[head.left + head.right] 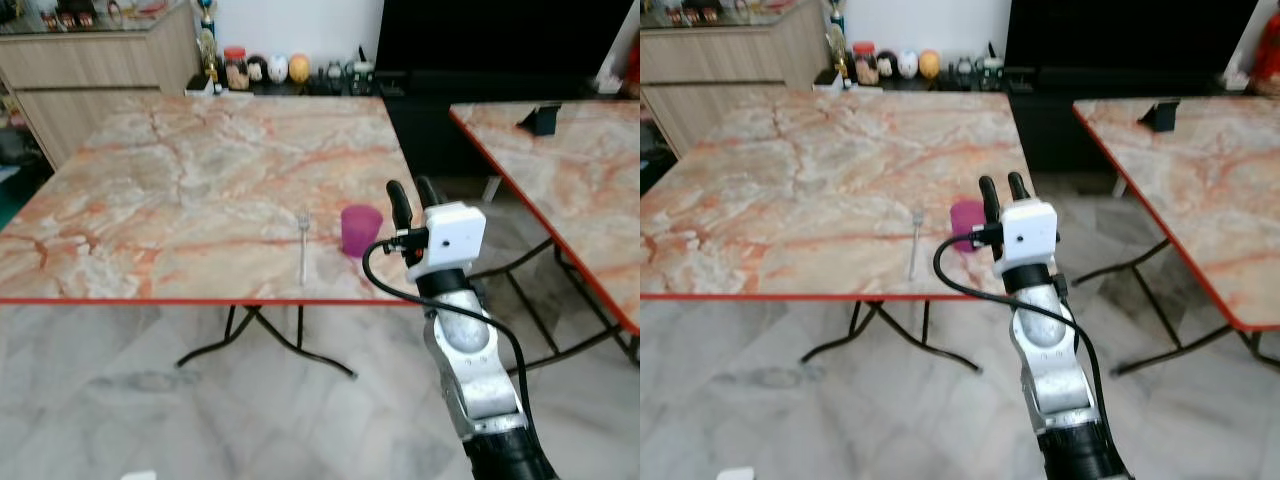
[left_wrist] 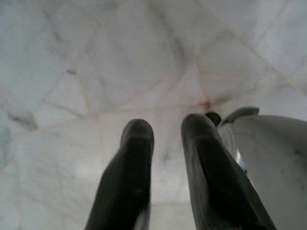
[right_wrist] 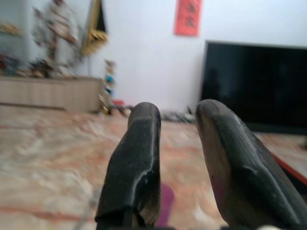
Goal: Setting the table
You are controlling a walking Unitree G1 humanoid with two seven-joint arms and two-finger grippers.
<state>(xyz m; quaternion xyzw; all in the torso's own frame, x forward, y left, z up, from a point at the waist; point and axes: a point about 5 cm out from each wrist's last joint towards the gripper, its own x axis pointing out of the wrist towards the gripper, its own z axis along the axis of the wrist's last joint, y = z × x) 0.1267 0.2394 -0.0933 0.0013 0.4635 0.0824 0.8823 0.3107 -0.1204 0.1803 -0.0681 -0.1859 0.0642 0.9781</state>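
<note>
Head views: marble-patterned table [image 1: 180, 190] with red edging and black folding legs; a translucent purple cup [image 1: 360, 230] stands upright near its front right corner, and I cannot tell if anything is in it. A slim metal fork [image 1: 303, 247] lies flat just beside the cup, on the side away from that corner, tines pointing to the far edge, handle close to the front edge. Right gripper [image 1: 412, 190] is raised just off the table's right edge, well above the cup's height, fingers pointing up, a narrow gap between them, holding nothing. Second table [image 1: 560, 170] of the same kind stands apart to the right. Right wrist view: two blunt black fingers [image 3: 136, 158] slightly parted, a purple patch of cup low between them, wall and dark TV [image 3: 254, 84] beyond. Left wrist view: left gripper [image 2: 165, 132] points down at pale marble floor [image 2: 96, 72], fingers a little apart, empty.
</note>
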